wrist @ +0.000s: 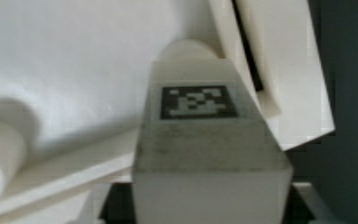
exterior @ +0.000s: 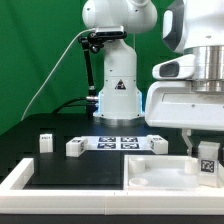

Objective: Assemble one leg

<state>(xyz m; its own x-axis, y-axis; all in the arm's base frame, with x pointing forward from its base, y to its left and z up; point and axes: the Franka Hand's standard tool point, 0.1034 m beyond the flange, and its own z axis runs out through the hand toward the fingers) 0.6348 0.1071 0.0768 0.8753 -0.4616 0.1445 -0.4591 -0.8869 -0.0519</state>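
Note:
My gripper (exterior: 207,163) is shut on a leg (exterior: 208,158), a small white block with a black-and-white tag, at the exterior view's right. It holds the leg just above the near right corner of the large white rimmed panel (exterior: 150,172). In the wrist view the leg (wrist: 201,140) fills the middle with its tag facing the camera, and my gripper (wrist: 204,200) clamps its sides. The white panel (wrist: 69,70) lies under it. Three more legs lie on the black table: one at the left (exterior: 45,142), one beside it (exterior: 75,147) and one right of the marker board (exterior: 157,143).
The marker board (exterior: 118,142) lies flat on the table between the loose legs. The robot's white base (exterior: 116,92) stands behind it, with a cable hanging to its left. A white L-shaped rail (exterior: 20,182) borders the table's near left corner.

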